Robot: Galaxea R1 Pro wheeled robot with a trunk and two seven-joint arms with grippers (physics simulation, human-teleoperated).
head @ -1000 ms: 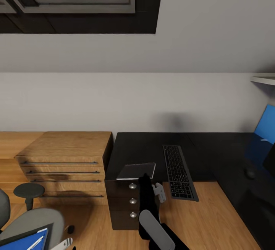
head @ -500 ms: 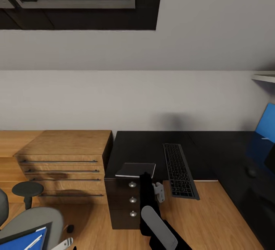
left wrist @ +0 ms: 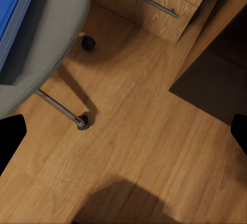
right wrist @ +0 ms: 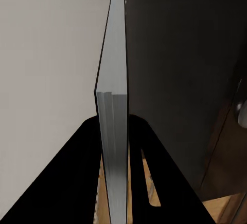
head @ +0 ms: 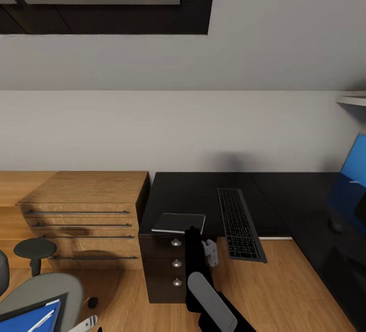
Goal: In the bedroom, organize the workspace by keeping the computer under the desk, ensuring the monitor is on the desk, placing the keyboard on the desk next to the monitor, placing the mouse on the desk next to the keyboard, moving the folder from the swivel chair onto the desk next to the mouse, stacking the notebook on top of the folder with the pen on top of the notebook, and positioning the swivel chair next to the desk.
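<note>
Your right gripper [right wrist: 112,183] is clamped on the notebook [head: 179,222], held nearly flat above the desk's [head: 203,195] near left corner, over the drawer unit. The keyboard [head: 239,223] lies just right, long axis running near to far. The left gripper's [left wrist: 123,131] fingers stand apart above the floor; the folder [head: 30,319] sits on the chair [head: 46,289].

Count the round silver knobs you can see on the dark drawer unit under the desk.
3, in a vertical line on the dark drawer unit front: top knob, middle knob, bottom knob. The right arm beside them may hide others.
</note>
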